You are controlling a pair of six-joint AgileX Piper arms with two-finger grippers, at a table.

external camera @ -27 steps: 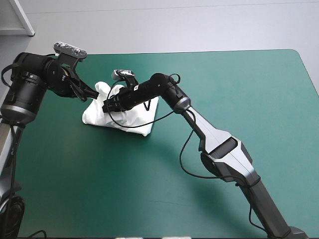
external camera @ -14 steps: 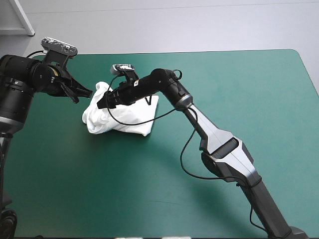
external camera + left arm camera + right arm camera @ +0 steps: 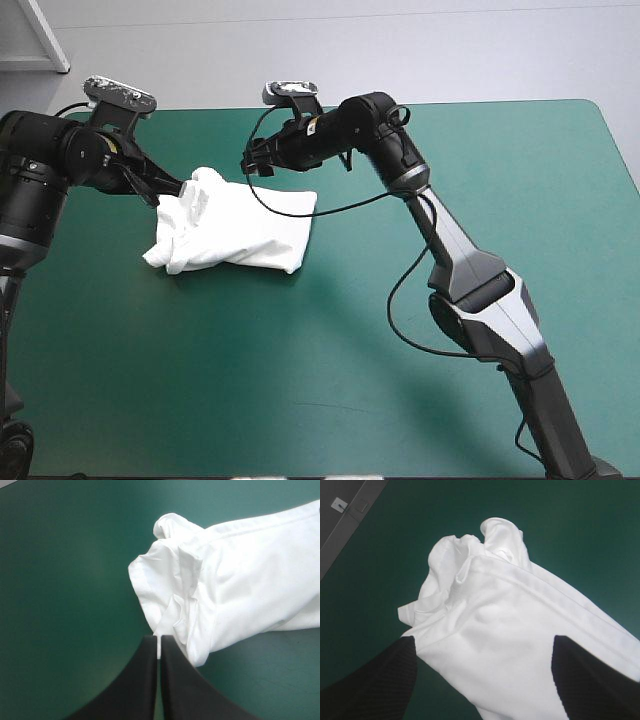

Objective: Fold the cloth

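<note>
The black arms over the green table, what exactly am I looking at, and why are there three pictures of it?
This is a robot with two arms working at a table with a teal-green cover. The wide picture is taken from above and behind the robot. The other two come from cameras on the wrists, each looking forward along its own arm's end. On the table lies a white T-shirt, loosely folded, with one crumpled end. The left gripper, a two-fingered claw, is shut and pinches a fold at that crumpled end. The right gripper is open and holds nothing. The T-shirt lies just ahead of it.
</note>
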